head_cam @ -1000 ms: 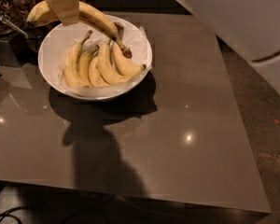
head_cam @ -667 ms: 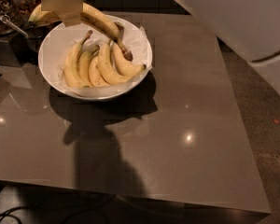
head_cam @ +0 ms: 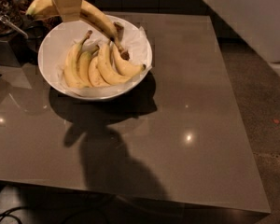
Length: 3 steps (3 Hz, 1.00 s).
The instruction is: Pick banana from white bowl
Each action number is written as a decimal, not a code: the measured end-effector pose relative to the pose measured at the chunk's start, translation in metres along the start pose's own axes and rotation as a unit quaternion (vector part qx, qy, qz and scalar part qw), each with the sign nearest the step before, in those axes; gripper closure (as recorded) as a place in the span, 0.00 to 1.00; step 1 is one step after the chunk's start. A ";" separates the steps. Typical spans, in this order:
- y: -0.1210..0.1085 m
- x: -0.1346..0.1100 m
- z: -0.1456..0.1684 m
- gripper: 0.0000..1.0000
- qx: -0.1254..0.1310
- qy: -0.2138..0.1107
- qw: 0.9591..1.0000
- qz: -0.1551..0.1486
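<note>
The long curved banana (head_cam: 99,20) hangs lifted above the back rim of the white bowl (head_cam: 53,48), its dark stem end low at the right and its tip out past the bowl's left edge. My gripper (head_cam: 67,6) comes down from the top edge and is shut on the banana's middle. Several shorter bananas (head_cam: 100,64) lie inside the bowl on crinkled white paper. The bowl stands at the back left of the table.
The bowl rests on a glossy grey-brown table (head_cam: 186,115). A dark container with a metal utensil (head_cam: 9,24) stands at the far left behind the bowl. A large white robot body part (head_cam: 252,17) fills the top right. Floor lies to the right.
The gripper has risen slightly with the banana, which now hangs a little higher above the bowl's rim. The bananas in the bowl have not moved.
</note>
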<state>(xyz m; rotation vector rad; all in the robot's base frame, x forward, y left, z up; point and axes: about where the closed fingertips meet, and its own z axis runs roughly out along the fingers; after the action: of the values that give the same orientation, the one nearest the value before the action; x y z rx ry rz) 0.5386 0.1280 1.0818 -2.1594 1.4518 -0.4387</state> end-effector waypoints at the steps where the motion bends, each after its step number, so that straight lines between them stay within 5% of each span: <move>1: -0.001 -0.003 -0.010 1.00 0.005 -0.031 1.000 0.000; 3: 0.000 -0.002 -0.013 1.00 -0.006 -0.025 1.000 -0.002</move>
<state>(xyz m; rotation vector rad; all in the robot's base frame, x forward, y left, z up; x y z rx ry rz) 0.5312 0.1267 1.0926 -2.1681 1.4272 -0.3753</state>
